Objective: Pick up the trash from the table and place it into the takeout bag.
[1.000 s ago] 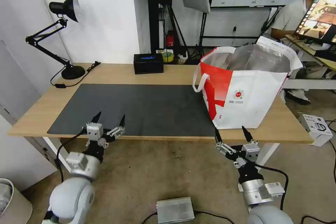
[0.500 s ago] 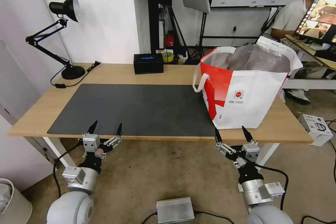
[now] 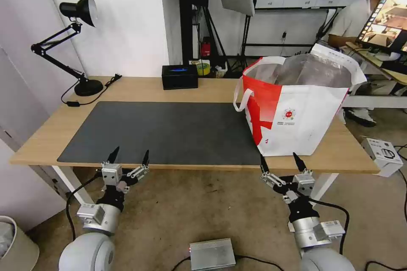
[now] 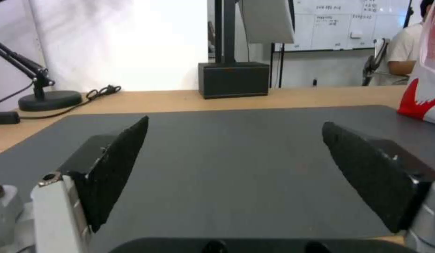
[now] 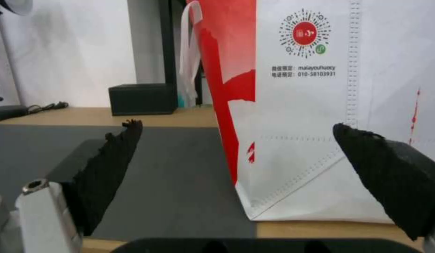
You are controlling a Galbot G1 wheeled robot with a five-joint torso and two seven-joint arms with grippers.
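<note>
— Looking down from the head, where are the 2 grippers?
— The left gripper (image 3: 129, 156) hangs at the table's (image 3: 42, 135) near edge, fingers spread, holding nothing; the right gripper (image 3: 282, 161) sits below the takeout bag (image 3: 305, 118), likewise spread.
— And the left wrist?
— Its pads (image 4: 117, 165) stand wide over the dark mat (image 4: 236, 154).
— Right wrist?
— Its fingers (image 5: 110, 161) are apart and empty, the bag upright on the table just beyond them, partly on the mat.
</note>
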